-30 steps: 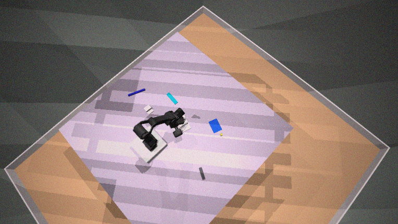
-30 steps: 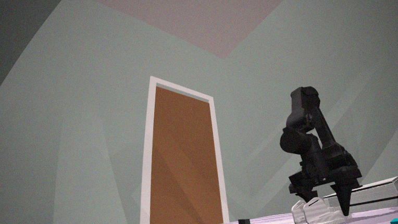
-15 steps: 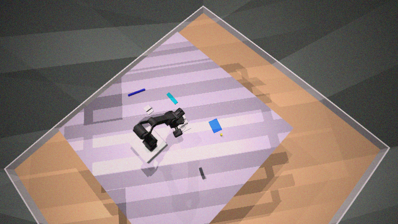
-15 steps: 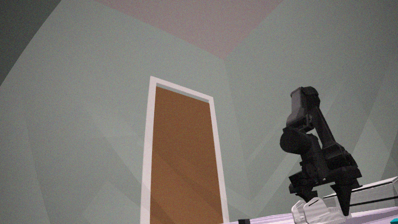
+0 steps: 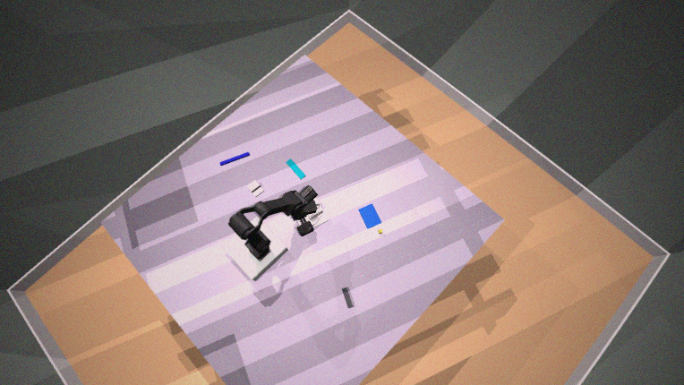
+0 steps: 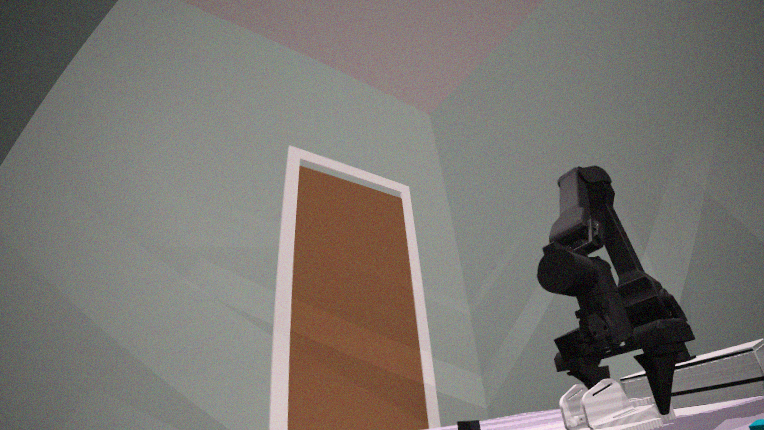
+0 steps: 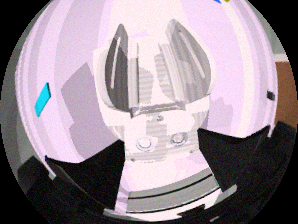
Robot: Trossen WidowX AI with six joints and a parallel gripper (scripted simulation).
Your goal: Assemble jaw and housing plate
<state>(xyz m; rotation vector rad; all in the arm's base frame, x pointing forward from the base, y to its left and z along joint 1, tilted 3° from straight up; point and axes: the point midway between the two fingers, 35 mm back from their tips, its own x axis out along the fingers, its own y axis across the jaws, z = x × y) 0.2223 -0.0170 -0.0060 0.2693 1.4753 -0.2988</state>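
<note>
Two white slotted jaws stand side by side, the left jaw (image 7: 116, 72) (image 6: 572, 408) and the right jaw (image 7: 190, 60) (image 6: 605, 401). They are apart, with a gap between them. The white housing plate (image 7: 161, 131) lies at their rear end and shows two round holes or stub tops. My gripper (image 7: 160, 136) (image 6: 630, 401) (image 5: 312, 212) points down and is shut on the housing plate, a black finger at each side. The pins and gear teeth are hidden, so I cannot tell whether the teeth mesh or whether the plate is fully down.
A cyan block (image 5: 295, 169) (image 7: 43, 100), a dark blue bar (image 5: 234, 158) and a small white piece (image 5: 256, 188) lie beyond the arm. A blue square (image 5: 370, 216), a yellow cube (image 5: 380, 231) and a dark block (image 5: 347, 297) lie farther out. The arm's pale base (image 5: 258, 268) is behind the gripper.
</note>
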